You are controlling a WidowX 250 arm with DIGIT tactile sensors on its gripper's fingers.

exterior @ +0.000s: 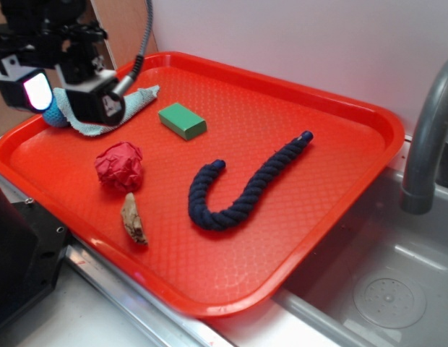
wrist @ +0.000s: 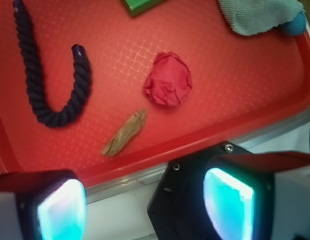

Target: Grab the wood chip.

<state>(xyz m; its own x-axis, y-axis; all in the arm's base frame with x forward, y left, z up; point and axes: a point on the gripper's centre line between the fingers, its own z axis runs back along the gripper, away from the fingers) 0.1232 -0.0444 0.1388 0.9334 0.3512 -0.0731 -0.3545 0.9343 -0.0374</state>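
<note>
Gripper (exterior: 65, 97) hangs above the upper-left corner of a red tray (exterior: 296, 101), its two lit pads spread wide apart with nothing between them. Just behind it on the tray lies a pale blue-green cloth (exterior: 137, 101) with a blue ball (exterior: 56, 116) tucked at its end. Moving right, a crumpled red paper ball (exterior: 119, 166) sits near the tray's left side, and the wood chip (exterior: 133, 218), a rough tan sliver, lies flat just in front of it, close to the tray's near rim and well apart from the gripper. A green block (exterior: 182, 120) rests further back. Near the middle, a dark blue rope (exterior: 238, 189) curls in a hook shape. A grey tap (exterior: 426, 137) rises beside a metal sink (exterior: 383, 289) at far right.
</note>
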